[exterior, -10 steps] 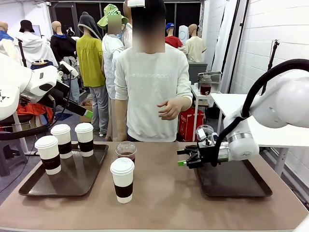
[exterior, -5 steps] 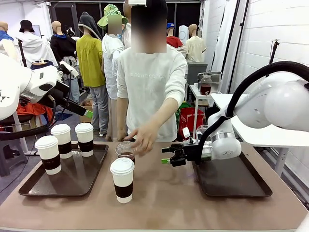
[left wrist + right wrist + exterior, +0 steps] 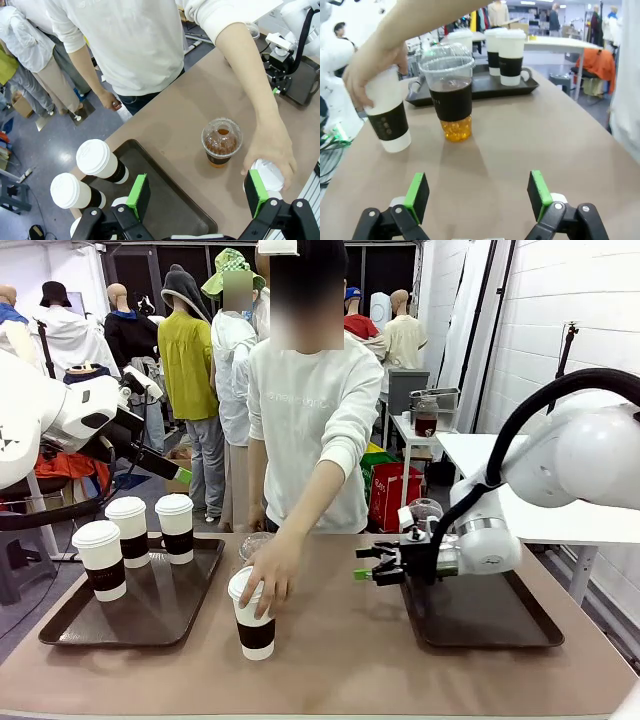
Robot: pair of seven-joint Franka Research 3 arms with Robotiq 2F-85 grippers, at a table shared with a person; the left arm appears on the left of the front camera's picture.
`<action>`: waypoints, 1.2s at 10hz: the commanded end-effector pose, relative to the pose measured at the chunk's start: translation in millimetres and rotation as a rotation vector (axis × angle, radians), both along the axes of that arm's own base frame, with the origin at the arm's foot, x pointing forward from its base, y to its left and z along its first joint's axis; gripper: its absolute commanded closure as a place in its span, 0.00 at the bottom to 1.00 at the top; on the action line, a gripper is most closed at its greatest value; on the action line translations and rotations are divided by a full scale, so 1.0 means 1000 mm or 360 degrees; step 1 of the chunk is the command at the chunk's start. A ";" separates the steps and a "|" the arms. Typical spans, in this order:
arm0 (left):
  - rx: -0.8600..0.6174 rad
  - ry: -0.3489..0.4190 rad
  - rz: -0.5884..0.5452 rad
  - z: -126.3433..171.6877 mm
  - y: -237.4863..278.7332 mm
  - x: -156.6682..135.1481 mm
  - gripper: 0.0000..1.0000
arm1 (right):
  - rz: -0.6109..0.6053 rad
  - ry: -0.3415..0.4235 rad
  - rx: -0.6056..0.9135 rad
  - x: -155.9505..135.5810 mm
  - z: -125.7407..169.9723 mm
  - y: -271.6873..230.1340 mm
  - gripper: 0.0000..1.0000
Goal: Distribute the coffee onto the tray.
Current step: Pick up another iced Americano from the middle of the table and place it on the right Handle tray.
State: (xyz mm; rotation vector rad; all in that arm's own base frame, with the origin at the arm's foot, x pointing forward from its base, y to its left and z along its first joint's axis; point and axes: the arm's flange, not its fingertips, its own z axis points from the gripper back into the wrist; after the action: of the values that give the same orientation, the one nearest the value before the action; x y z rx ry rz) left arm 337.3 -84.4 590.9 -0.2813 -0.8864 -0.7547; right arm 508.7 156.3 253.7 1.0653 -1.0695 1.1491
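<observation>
Cups: four white-lidded, black-banded paper cups [image 3: 133,530], three on the dark brown left tray [image 3: 160,605], the fourth cup [image 3: 256,635] just right of it under a person's hand [image 3: 268,578]; two clear dome-lidded plastic cups [image 3: 220,142], one beside that tray. Empty and wide open, the left gripper [image 3: 197,195] hangs above the tray, the right gripper [image 3: 366,564] farther right, clear of the fourth cup.

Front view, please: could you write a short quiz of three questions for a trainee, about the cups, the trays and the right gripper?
1. True or false: the person's hand is on the paper cup that stands on the table.
2. How many white-lidded cups stand on the left tray? A: two. B: three. C: four.
3. Fill in: the jaws of the right gripper are ___ , with nothing between them.
Key: 1 true; 2 B; 3 open.
</observation>
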 end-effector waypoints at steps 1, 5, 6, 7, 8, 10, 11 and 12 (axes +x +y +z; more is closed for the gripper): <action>-0.0005 -0.0002 -0.0007 0.000 0.001 0.001 0.00 | -0.0010 -0.0018 0.0004 -0.023 0.007 -0.029 0.00; -0.0005 -0.0002 -0.0007 0.000 0.001 0.001 0.00 | -0.0063 -0.0019 0.0018 -0.033 0.009 -0.061 0.00; -0.0005 -0.0002 -0.0007 0.000 0.001 0.001 0.00 | -0.0063 -0.0012 0.0018 -0.033 0.008 -0.064 0.00; -0.0005 -0.0002 -0.0007 0.000 0.001 0.001 0.00 | -0.0056 0.0003 0.0020 -0.033 0.008 -0.064 0.00; -0.0005 -0.0002 -0.0007 0.000 0.001 0.001 0.00 | -0.0086 0.0004 0.0000 -0.028 0.009 -0.063 0.00; -0.0005 -0.0002 -0.0007 0.000 0.001 0.001 0.00 | -0.0086 0.0004 0.0000 -0.028 0.009 -0.063 0.00; -0.0005 -0.0002 -0.0007 0.000 0.001 0.001 0.00 | -0.0086 0.0004 0.0000 -0.028 0.009 -0.063 0.00; -0.0005 -0.0002 -0.0007 0.000 0.001 0.001 0.00 | -0.0086 0.0004 0.0000 -0.028 0.009 -0.063 0.00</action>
State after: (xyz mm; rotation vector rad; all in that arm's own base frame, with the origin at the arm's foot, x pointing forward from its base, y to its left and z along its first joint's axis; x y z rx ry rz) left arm 337.3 -84.4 590.9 -0.2813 -0.8864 -0.7549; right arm 480.9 92.7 263.1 1.0337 -1.0917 1.1033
